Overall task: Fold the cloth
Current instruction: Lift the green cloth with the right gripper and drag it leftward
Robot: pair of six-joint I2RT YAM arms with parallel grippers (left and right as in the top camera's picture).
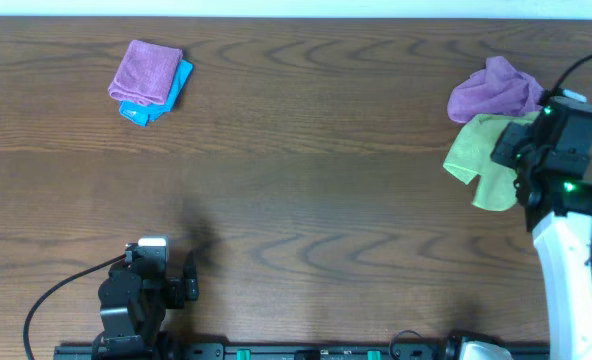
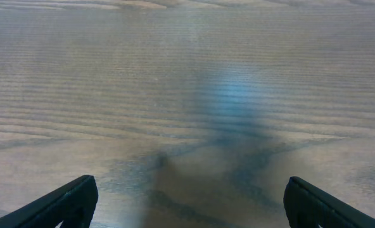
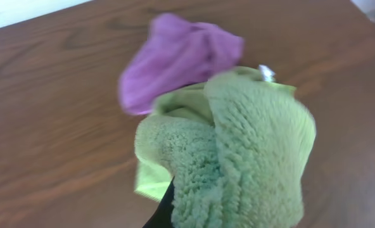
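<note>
A green cloth (image 1: 481, 158) hangs bunched at the far right, held by my right gripper (image 1: 524, 150). In the right wrist view the green cloth (image 3: 238, 152) fills the jaws and hides the fingers, only a dark fingertip edge showing beneath it. A crumpled purple cloth (image 1: 491, 90) lies just behind it, also in the right wrist view (image 3: 175, 57). My left gripper (image 2: 190, 202) is open and empty over bare wood at the front left (image 1: 161, 275).
A folded purple cloth (image 1: 144, 72) lies on a folded blue cloth (image 1: 166, 95) at the back left. The table's far edge runs along the top.
</note>
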